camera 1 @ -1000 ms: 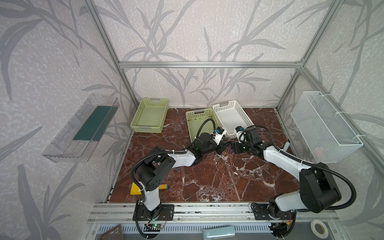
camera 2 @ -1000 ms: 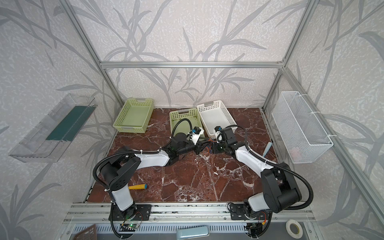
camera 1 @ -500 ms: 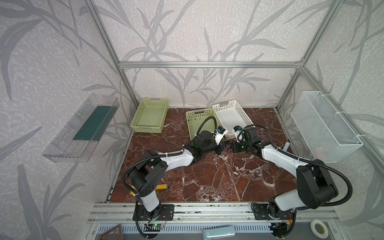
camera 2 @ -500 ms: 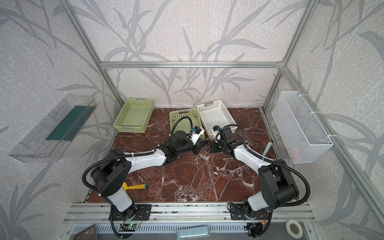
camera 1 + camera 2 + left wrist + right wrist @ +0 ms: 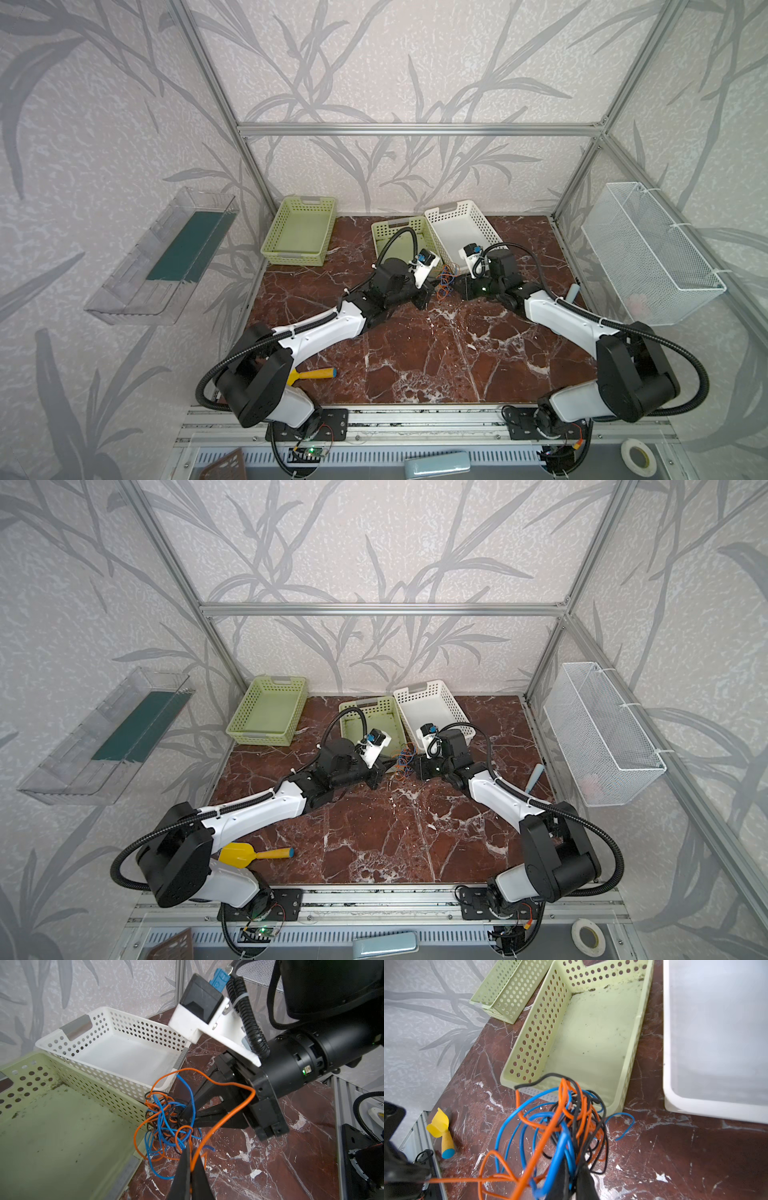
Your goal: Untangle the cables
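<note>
now your left gripper [image 5: 190,1159] is pinched shut on one orange cable [image 5: 239,1107], while your right gripper [image 5: 188,1114] clamps the knot of cables [image 5: 166,1122] just beside the corner of the green basket [image 5: 72,1084], apparently anchoring it so that strand can be drawn free.

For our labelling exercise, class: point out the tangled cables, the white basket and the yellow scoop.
cables [image 5: 168,1120], left wrist view, middle of the tangle
white basket [image 5: 133,1028], left wrist view, perforated wall
yellow scoop [image 5: 235,852], in a top view, its blade

Orange and blue cables [image 5: 445,282] between the two jaws, beside green basket [image 5: 422,232].
</note>
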`<action>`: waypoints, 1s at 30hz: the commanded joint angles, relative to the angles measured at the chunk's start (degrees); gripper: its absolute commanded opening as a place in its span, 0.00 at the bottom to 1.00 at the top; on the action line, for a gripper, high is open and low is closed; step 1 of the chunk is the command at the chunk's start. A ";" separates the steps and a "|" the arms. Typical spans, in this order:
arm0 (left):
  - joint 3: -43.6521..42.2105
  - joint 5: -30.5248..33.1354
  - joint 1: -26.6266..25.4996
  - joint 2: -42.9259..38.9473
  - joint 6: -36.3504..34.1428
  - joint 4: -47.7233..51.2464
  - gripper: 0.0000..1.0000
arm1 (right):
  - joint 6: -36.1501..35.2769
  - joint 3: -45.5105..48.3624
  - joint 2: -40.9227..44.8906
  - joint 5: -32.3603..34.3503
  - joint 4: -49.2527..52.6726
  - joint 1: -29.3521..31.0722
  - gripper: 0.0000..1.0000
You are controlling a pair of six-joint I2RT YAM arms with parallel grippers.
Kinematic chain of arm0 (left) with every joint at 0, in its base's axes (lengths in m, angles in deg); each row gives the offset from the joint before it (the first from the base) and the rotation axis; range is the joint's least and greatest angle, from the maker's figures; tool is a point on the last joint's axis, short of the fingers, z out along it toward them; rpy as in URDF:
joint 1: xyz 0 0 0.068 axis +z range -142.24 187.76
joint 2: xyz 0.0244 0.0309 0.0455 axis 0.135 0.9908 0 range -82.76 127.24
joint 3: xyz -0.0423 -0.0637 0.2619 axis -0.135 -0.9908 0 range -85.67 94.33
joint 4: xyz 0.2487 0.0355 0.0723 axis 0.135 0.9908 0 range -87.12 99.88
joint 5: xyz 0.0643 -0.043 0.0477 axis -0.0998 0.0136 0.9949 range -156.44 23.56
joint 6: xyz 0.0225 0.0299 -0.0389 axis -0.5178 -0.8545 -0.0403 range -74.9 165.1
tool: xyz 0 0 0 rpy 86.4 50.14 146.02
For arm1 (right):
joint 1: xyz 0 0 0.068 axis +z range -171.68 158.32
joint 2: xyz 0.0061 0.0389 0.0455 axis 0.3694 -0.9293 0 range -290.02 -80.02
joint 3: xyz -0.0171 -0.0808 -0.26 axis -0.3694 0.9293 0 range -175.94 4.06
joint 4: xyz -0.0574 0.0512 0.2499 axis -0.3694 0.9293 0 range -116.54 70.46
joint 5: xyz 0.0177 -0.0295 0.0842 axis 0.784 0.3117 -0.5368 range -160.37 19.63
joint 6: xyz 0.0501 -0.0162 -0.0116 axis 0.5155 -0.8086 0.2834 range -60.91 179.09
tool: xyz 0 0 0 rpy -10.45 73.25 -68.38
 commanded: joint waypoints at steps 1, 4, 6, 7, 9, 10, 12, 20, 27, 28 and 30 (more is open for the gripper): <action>0.01 -1.08 1.46 -5.55 0.98 -6.72 0.00 | -2.19 4.17 -1.04 9.12 5.73 -4.01 0.06; -1.12 -2.81 1.59 -2.92 3.79 -10.46 0.00 | -3.15 4.91 -0.94 1.92 3.33 -3.85 0.12; -1.10 -4.30 1.64 -0.40 6.19 -13.36 0.00 | -3.34 5.14 -1.39 -0.08 3.43 -3.34 0.17; -0.98 -5.22 1.64 1.00 7.37 -14.89 0.00 | -3.54 5.40 -1.57 -0.23 3.82 -2.98 0.21; -0.57 -6.69 1.63 3.40 9.45 -17.21 0.00 | -3.07 6.03 -1.45 0.46 4.52 -2.79 0.33; -0.39 -7.18 1.59 4.53 10.19 -18.05 0.00 | -2.68 6.59 -1.04 0.86 4.61 -2.79 0.39; 0.01 -7.49 1.62 6.20 11.03 -19.03 0.00 | -2.08 7.65 0.42 1.68 4.74 -2.78 0.48; 0.21 -8.77 1.64 8.70 12.54 -20.29 0.00 | -1.89 9.06 5.09 4.66 7.48 -2.78 0.58; 0.32 -8.72 1.64 7.86 12.57 -19.26 0.00 | -0.80 8.11 4.49 3.89 7.77 -2.78 0.55; 0.35 -8.72 1.63 7.67 12.63 -19.10 0.00 | -0.56 8.20 4.73 2.83 7.06 -2.78 0.55; 0.54 -8.92 1.64 7.57 12.96 -19.08 0.00 | 0.40 8.13 5.42 1.47 6.07 -2.78 0.54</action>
